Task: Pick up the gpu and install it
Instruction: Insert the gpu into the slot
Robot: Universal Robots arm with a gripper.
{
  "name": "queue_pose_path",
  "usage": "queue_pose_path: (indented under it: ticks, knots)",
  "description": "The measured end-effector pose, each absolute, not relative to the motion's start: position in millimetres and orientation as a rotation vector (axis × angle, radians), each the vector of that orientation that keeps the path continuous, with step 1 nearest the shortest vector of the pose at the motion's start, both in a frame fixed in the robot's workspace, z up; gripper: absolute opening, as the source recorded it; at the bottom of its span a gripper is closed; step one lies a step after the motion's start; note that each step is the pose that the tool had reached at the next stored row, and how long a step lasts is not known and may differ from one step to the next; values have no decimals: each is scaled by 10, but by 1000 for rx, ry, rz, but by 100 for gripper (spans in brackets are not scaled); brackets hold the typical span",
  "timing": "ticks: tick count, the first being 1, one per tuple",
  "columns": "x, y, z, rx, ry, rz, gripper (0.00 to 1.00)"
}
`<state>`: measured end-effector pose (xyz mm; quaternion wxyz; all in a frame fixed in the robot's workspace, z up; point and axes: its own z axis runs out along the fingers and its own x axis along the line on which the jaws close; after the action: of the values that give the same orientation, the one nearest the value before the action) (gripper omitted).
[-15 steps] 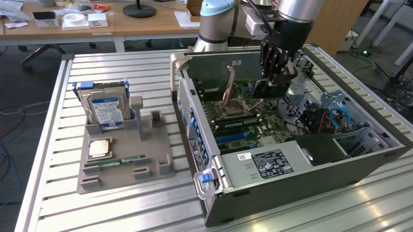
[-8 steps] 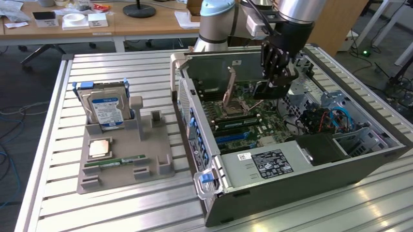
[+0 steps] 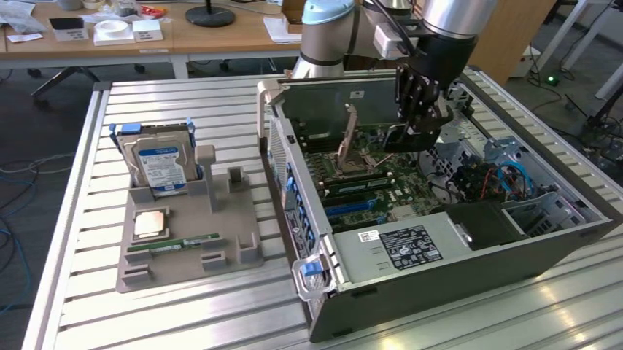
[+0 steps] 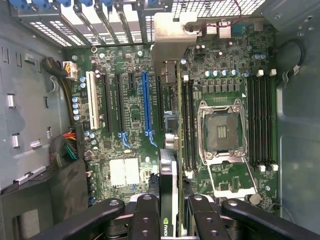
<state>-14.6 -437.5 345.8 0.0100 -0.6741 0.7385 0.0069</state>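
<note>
The gpu (image 4: 168, 167) is sitting edge-on between the fingers of the gripper (image 4: 172, 207), which we are seeing clamped on it from both sides. The arm (image 3: 448, 29) is reaching steeply down into the open computer case (image 3: 438, 292) lying on the surface (image 3: 195, 306). We are seeing the card over the motherboard (image 4: 125, 130), between the blue slot (image 4: 146, 107) and the CPU socket (image 4: 220, 131), with its silver bracket (image 4: 172, 30) toward the slotted rear wall. We cannot tell whether it is touching the board.
</note>
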Motion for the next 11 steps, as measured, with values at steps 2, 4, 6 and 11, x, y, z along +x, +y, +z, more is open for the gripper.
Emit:
queue_pose_path:
  ticks: [2,4,6,11]
  knots:
    - [-146,-4375,3459,-2105,2305,21,27]
    - [-146,-4376,3448,-2104,2305,22,27]
    - [-150,-4376,3432,-2104,2304,20,27]
    - [-153,-4376,3392,-2103,2304,18,27]
